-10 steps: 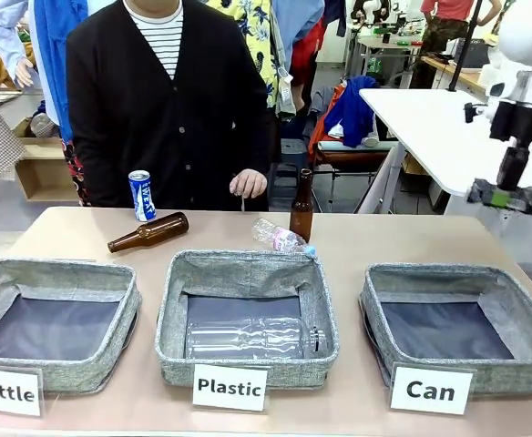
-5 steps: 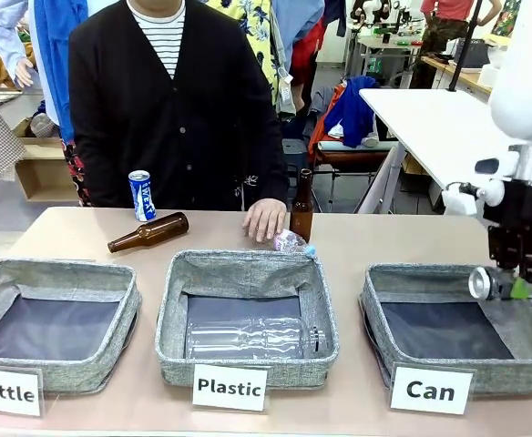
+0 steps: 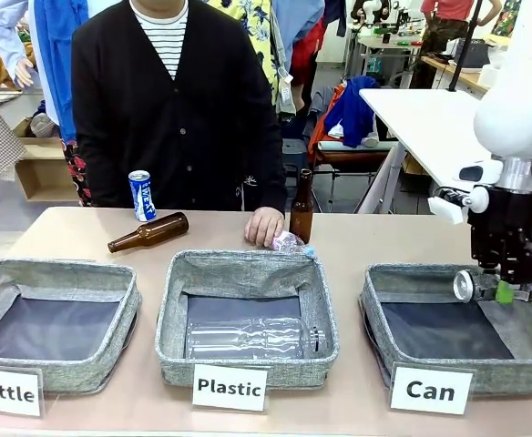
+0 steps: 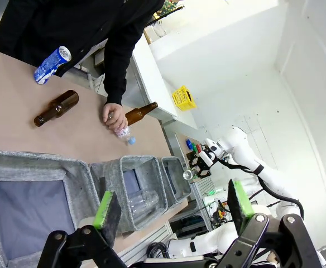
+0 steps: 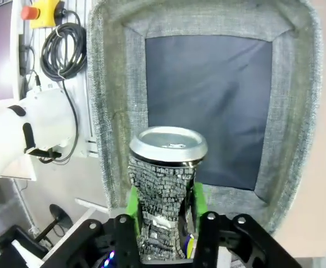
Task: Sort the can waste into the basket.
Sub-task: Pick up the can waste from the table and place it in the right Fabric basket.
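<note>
A dented black-and-silver can (image 3: 465,286) lies sideways between the green pads of my right gripper (image 3: 498,289), just above the far right rim of the grey "Can" basket (image 3: 375,309). In the right wrist view the same can (image 5: 164,190) sits clamped in my right gripper (image 5: 164,204), its silver lid facing the basket's (image 5: 104,111) dark lining. A blue-and-white can (image 3: 140,195) stands upright at the table's far left, in front of the person. It also appears, tilted, in the left wrist view (image 4: 51,57). My left gripper (image 4: 171,204) hangs open high above the table, holding nothing.
The "Plastic" basket (image 3: 170,314) in the middle holds a clear bottle (image 3: 248,337); the "Bottle" basket (image 3: 125,300) stands at the left. A brown bottle (image 3: 148,232) lies behind them and another (image 3: 301,208) stands upright. The person's hand (image 3: 264,224) rests on a crushed plastic bottle (image 3: 289,242).
My right arm has come down from high at the right to just over the "Can" basket, carrying the dented can. The person's hand has reached onto the crushed plastic bottle.
</note>
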Available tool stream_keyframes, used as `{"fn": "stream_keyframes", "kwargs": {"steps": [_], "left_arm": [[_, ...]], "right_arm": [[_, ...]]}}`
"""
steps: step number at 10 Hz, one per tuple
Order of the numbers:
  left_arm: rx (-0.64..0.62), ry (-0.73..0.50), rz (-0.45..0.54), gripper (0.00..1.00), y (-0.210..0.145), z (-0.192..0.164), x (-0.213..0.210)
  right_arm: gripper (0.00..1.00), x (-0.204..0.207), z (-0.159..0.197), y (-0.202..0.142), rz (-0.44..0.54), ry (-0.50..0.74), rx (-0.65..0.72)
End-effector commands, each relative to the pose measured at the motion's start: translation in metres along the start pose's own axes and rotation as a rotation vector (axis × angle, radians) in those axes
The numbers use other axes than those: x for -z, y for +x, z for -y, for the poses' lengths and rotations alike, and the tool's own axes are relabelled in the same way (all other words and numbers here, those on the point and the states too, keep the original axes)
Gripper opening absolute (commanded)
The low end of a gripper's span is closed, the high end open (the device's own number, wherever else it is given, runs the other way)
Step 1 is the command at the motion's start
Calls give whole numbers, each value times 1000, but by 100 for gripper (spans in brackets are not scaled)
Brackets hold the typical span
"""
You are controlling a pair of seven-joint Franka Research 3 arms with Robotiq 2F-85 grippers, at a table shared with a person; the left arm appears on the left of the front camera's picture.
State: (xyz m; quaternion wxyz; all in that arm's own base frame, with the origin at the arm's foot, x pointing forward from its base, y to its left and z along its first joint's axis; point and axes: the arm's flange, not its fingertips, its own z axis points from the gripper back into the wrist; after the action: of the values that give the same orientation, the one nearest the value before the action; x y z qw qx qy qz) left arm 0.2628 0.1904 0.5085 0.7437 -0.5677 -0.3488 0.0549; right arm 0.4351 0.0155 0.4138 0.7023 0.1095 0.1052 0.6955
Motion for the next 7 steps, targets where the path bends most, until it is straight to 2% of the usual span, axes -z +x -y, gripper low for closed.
{"fn": "stream_keyframes", "kwargs": {"steps": [1,4,6,7], "left_arm": [[19,-15,11,100,1,0,1],[19,-15,11,100,1,0,1],[19,-15,11,100,1,0,1],[19,-15,11,100,1,0,1]], "right_arm": [[100,6,-4,-4,-13,-16,-37],[100,4,-1,-4,12,-17,-15],[100,0,5,-4,68,-26,30],[100,-3,8,-3,126,-42,67]]}}
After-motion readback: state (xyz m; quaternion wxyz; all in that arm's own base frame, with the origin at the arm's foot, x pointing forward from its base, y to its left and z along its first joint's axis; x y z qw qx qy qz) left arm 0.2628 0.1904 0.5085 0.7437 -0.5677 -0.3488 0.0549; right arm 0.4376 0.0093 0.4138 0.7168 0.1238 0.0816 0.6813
